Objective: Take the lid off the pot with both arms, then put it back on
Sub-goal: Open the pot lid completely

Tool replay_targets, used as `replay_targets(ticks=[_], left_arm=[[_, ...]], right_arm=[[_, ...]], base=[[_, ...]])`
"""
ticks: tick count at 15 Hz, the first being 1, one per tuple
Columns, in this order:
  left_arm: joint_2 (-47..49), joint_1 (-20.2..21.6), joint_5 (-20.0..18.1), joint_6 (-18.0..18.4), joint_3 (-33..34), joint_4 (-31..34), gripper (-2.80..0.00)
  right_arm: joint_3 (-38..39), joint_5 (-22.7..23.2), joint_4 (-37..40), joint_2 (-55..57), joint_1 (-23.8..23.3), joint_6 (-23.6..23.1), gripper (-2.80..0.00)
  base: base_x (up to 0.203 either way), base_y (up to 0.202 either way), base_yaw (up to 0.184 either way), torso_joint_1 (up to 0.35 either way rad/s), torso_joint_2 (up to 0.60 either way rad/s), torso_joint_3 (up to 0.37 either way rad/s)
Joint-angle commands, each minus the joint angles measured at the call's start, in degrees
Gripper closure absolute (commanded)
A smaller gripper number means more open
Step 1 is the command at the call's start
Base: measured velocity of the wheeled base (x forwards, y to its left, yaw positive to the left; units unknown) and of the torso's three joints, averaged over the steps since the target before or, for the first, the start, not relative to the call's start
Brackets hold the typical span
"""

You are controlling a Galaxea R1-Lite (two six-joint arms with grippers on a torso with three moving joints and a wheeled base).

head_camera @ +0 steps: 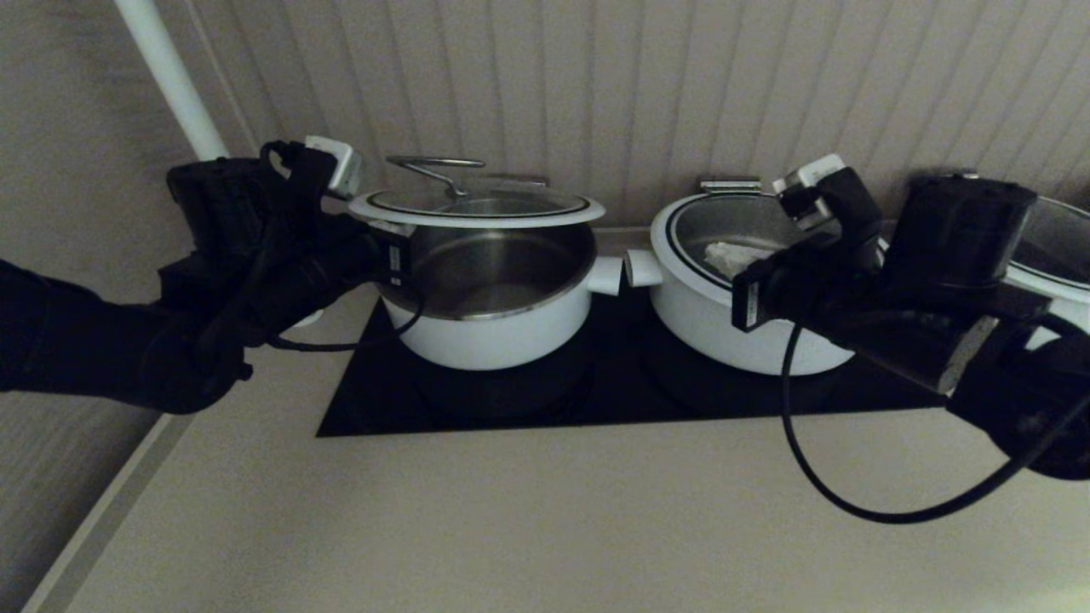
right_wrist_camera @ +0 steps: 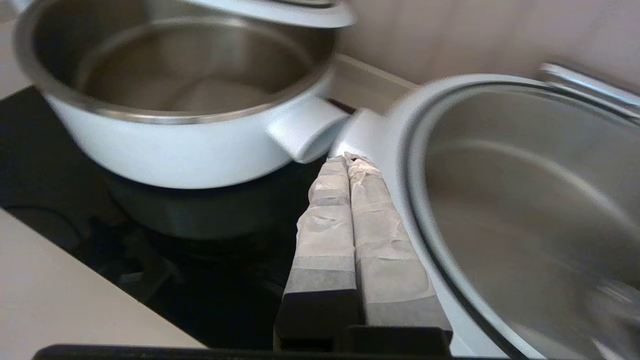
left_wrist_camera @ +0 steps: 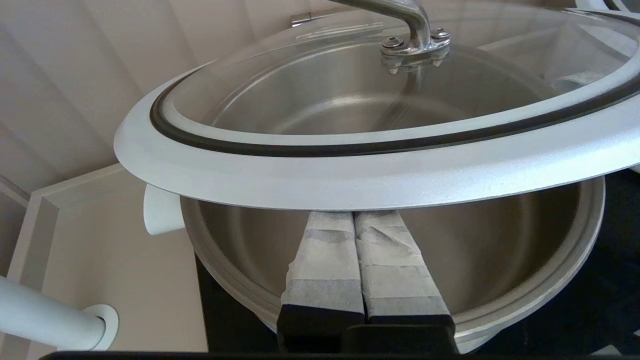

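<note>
The lid (head_camera: 477, 207), clear glass with a white rim and wire handle, is raised above the pot (head_camera: 494, 328) on the left hob ring; steel interior shows below it. My left gripper (head_camera: 387, 230) is shut, its taped fingers tucked under the lid's left rim. In the left wrist view the fingertips (left_wrist_camera: 327, 225) touch the underside of the lid (left_wrist_camera: 370, 175) above the pot (left_wrist_camera: 525, 280). My right gripper (head_camera: 722, 254) is shut and empty over the neighbouring pot's left rim, apart from the lid. The right wrist view shows it (right_wrist_camera: 348, 159) beside the pot's handle (right_wrist_camera: 300, 132).
A wider white pot with its own glass lid (head_camera: 707, 332) stands right of the pot, handles nearly touching. A third pot (head_camera: 1052, 255) sits far right behind my right arm. All stand on a black hob (head_camera: 596, 396) against a ribbed wall. A white pipe (head_camera: 170, 77) rises back left.
</note>
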Motion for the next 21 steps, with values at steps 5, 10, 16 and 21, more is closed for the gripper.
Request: replay_targets(ticks=[5,10,16,21], left_arm=[[-0.50,0.00,0.06,0.06,-0.07,-0.28,0.00],[-0.76,0.00,0.06,0.06,0.11,-0.28,0.00],[-0.64,-0.08,0.06,0.23,0.11,-0.28,0.00],[-0.32,-0.09,0.06,0.23,0.02,-0.28,0.00]], right_arm=[[11.40,-8.10,1.01,-12.96,-0.01,0.06,0.00],[23.81,-9.44,0.79,-19.74,-0.71,0.60,0.00],[43.00,-9.42,0.12,-27.21,-0.69,1.82,0.00],[51.93,-5.07,3.59,-29.95,-0.67,3.29,0.00]], base=[[0.000,0.000,0.000,0.000,0.00,0.000],[0.000,0.000,0.000,0.000,0.00,0.000],[0.000,0.000,0.000,0.000,0.00,0.000],[0.000,0.000,0.000,0.000,0.00,0.000]])
